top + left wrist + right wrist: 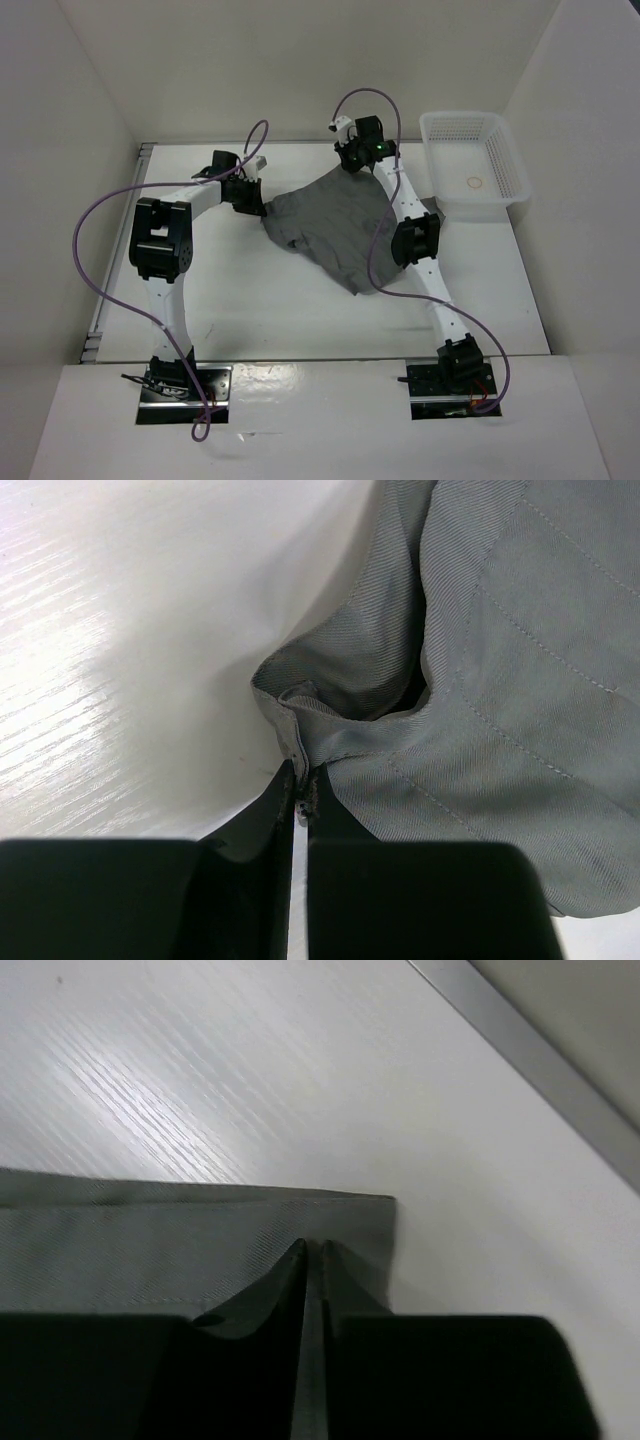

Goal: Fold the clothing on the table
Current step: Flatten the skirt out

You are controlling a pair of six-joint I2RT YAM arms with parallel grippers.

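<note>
The grey clothing (330, 225) lies spread and rumpled on the white table (260, 305), between the two arms. My left gripper (256, 202) is at its left corner. The left wrist view shows that gripper (303, 777) shut on a bunched, stitched edge of the clothing (500, 680), which is pulled up into a fold. My right gripper (352, 166) is at the far corner. In the right wrist view, the right gripper (313, 1248) is shut on a flat hemmed corner of the clothing (140, 1245), with a thin strip of fabric between its fingers.
A white mesh basket (500, 190) holding a small ring stands at the far right, with its near corner close to the right arm. A metal rail (530, 1050) runs along the table's edge past the right gripper. White walls enclose the table.
</note>
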